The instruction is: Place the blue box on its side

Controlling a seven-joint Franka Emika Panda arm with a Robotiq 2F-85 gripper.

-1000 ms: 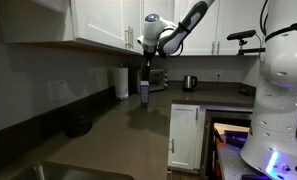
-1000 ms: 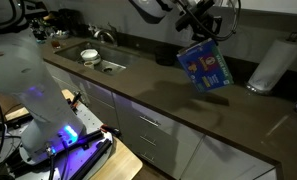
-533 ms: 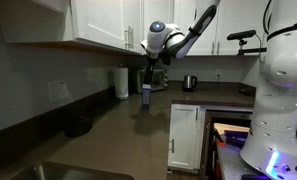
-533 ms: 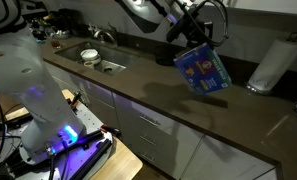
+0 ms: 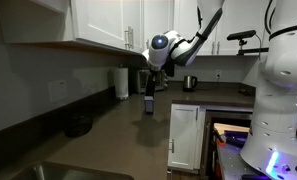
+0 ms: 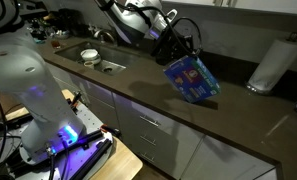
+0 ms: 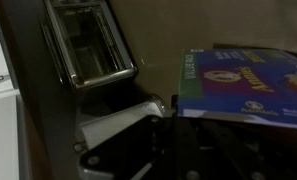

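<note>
The blue box is tilted and held above the dark countertop. My gripper is shut on its upper end. In an exterior view the box hangs below the gripper, near the counter surface. In the wrist view the box fills the right side, its blue printed face up, with the gripper fingers dark below it.
A white paper towel roll stands at the back of the counter, also visible in an exterior view. A sink with a white bowl is at one end. A toaster and kettle stand behind.
The arm has carried the blue box along the counter away from the paper towel roll and lowered it, tilting it further.
</note>
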